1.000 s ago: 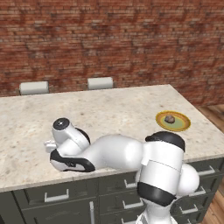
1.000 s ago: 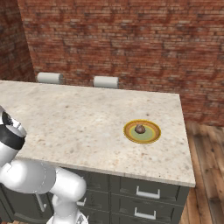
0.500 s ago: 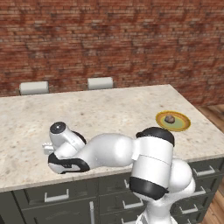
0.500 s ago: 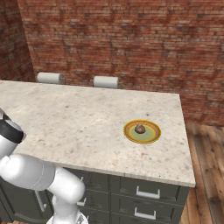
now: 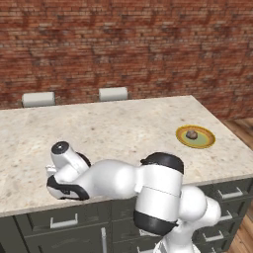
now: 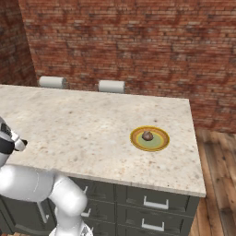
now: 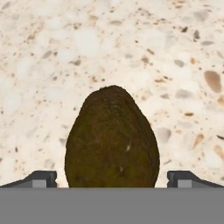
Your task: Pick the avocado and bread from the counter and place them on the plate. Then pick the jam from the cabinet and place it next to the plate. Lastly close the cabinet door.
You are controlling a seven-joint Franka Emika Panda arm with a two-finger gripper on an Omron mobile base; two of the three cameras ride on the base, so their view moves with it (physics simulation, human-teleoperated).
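The avocado (image 7: 111, 140), a dark olive-brown egg shape, lies on the speckled beige counter (image 7: 52, 52) right in front of the hand. My gripper (image 7: 112, 178) is open, and its two dark fingertips (image 7: 41, 178) stand wide apart on either side of the fruit without touching it. In the left base view the hand (image 5: 64, 165) hangs low over the counter's (image 5: 123, 123) near left edge. At the right of the counter, the small grey-brown bread (image 5: 192, 134) (image 6: 147, 136) sits on the yellow plate (image 5: 207, 143) (image 6: 161, 144). Jam and cabinet are out of view.
Two light grey seat backs (image 5: 38, 99) (image 5: 113, 94) stand behind the counter's far edge, against a brick wall. Dark grey drawers with silver handles (image 6: 152, 203) run below the counter's front. A wooden floor (image 6: 216, 175) lies past its right end.
The arm has leaned further over the counter's front edge and the hand has shifted a little to the left. The jaws have stayed wide; plate and bread have not moved.
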